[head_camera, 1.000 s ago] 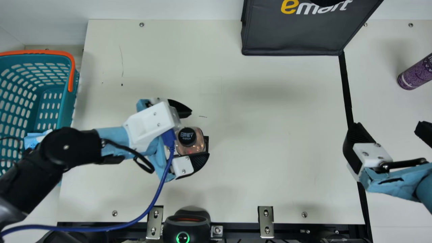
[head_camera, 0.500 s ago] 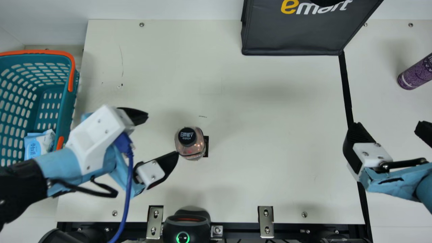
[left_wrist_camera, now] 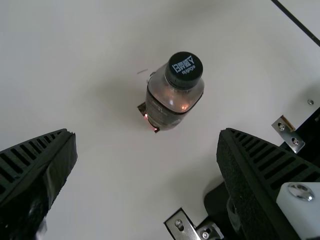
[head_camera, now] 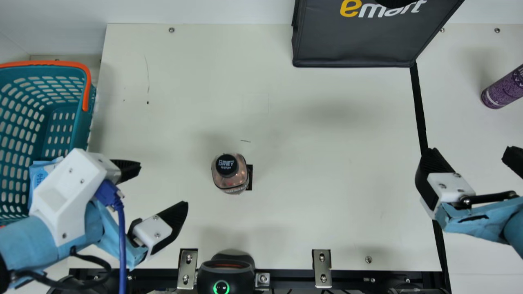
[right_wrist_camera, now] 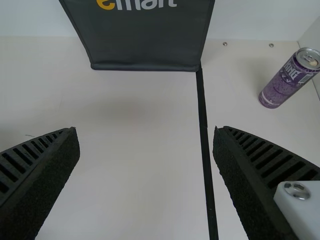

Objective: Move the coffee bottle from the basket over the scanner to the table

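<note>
Over the tabletop, the release looks done, so a smooth, level withdrawal suits, clear of the edge of the basket. The left end effector has its fingers apart, holding nothing, with room to back off; the right end effector is spread too. Neither should swing toward the scanner or the coffee bottle, upright on the tabletop.

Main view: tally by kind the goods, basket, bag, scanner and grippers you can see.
Bottle: 1
Can: 1
Packet: 1
Basket: 1
Bag: 1
Scanner: 1
Grippers: 2 (left gripper, right gripper)
Total: 8
Part of the basket's inside is hidden, so more could lie there.
</note>
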Controlling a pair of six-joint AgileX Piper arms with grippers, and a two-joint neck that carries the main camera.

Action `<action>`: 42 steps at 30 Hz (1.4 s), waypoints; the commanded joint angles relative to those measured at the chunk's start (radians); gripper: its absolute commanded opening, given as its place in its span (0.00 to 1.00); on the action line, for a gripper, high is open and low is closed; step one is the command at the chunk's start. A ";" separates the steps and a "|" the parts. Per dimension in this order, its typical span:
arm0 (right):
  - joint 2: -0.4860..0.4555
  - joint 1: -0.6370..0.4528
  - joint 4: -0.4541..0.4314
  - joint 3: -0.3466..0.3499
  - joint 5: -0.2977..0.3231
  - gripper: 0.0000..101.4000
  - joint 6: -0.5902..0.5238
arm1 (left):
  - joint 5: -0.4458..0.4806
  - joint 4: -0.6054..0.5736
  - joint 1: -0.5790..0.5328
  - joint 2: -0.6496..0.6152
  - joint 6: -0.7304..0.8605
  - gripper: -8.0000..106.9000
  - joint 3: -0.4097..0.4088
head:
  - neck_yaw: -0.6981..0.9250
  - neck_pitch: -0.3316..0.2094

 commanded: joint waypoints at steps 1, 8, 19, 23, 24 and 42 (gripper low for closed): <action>0.000 0.000 0.000 0.000 0.000 0.94 0.000 | 0.012 0.041 -0.033 0.002 -0.124 0.85 -0.012 | 0.002 -0.029; 0.000 0.000 0.000 0.000 0.000 0.94 0.000 | -0.026 0.191 -0.196 0.037 -0.361 0.85 -0.049 | 0.002 -0.029; 0.000 0.000 0.000 0.000 0.000 0.94 0.000 | -0.063 0.515 -0.547 0.192 -0.848 0.85 -0.119 | 0.002 -0.029; 0.000 0.000 0.000 0.000 0.000 0.94 0.000 | -0.031 0.626 -0.671 0.261 -1.027 0.85 -0.158 | 0.002 -0.029; 0.000 0.000 0.000 0.000 0.000 0.94 0.000 | -0.020 0.652 -0.700 0.279 -1.070 0.85 -0.169 | 0.002 -0.029; 0.000 0.000 0.000 0.000 0.001 0.94 0.000 | 0.145 0.888 -0.862 0.523 -1.562 0.85 -0.232 | 0.002 -0.029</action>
